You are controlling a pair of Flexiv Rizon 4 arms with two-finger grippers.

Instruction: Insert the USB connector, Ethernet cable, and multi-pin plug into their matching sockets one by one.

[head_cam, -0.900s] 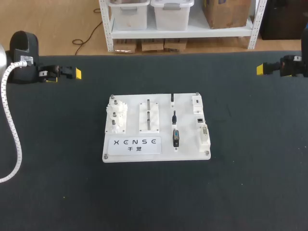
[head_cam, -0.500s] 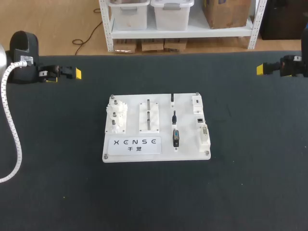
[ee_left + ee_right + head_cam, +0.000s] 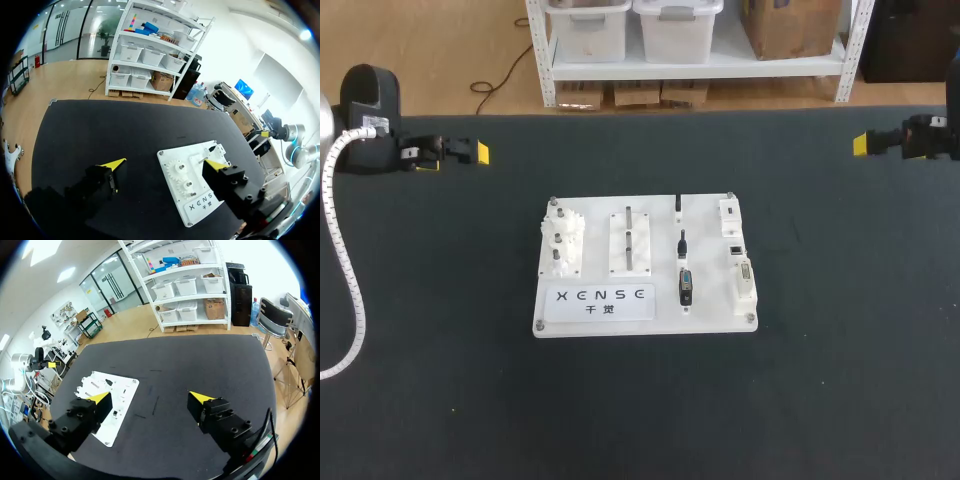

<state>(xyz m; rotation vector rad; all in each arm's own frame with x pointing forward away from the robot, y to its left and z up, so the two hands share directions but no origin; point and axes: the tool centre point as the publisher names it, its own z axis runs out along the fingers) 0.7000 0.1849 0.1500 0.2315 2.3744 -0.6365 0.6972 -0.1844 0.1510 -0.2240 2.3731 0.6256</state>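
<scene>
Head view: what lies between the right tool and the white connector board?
Only bare black table. The right tool sits near the table's far right edge, well apart from the board. The head view shows this stretch plainly.

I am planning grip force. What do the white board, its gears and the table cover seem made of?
White board: probably plastic, smooth, uniform white. Gears: likely white plastic too, teeth visible. Table cover: seemingly dark fabric or mat, matte, no glare.
</scene>
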